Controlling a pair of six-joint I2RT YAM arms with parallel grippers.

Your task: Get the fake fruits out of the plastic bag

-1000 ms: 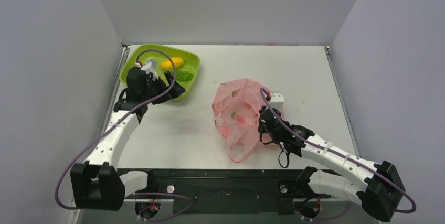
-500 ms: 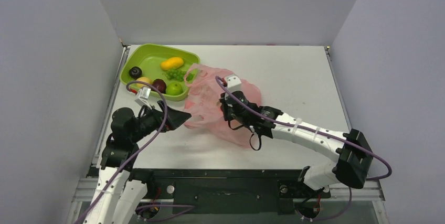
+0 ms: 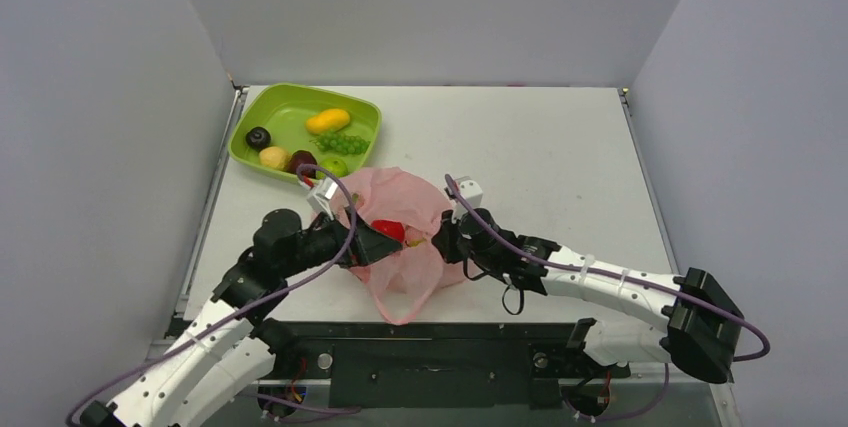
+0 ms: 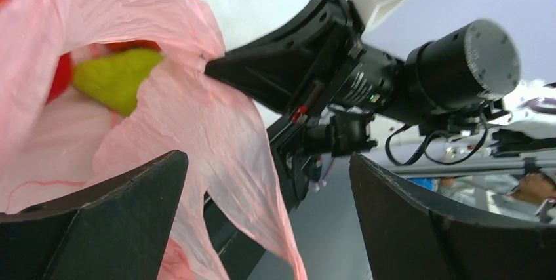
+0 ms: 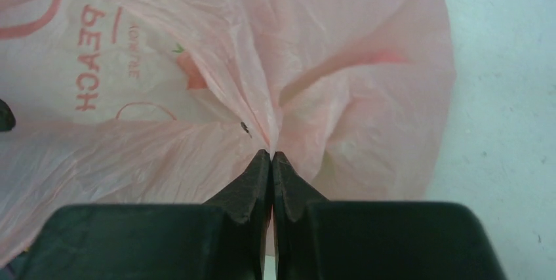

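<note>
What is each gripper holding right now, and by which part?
The right gripper pinches a fold of the thin pink plastic bag. The left gripper is open, holding nothing.

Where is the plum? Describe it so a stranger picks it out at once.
Start at the lime-green tray in the far left corner of the table. Along the tray's left side sits the plum, with the yellow lemon next to it on the near side. It is the only near-black purple ball there; the others are yellow, orange, green or dark red.
</note>
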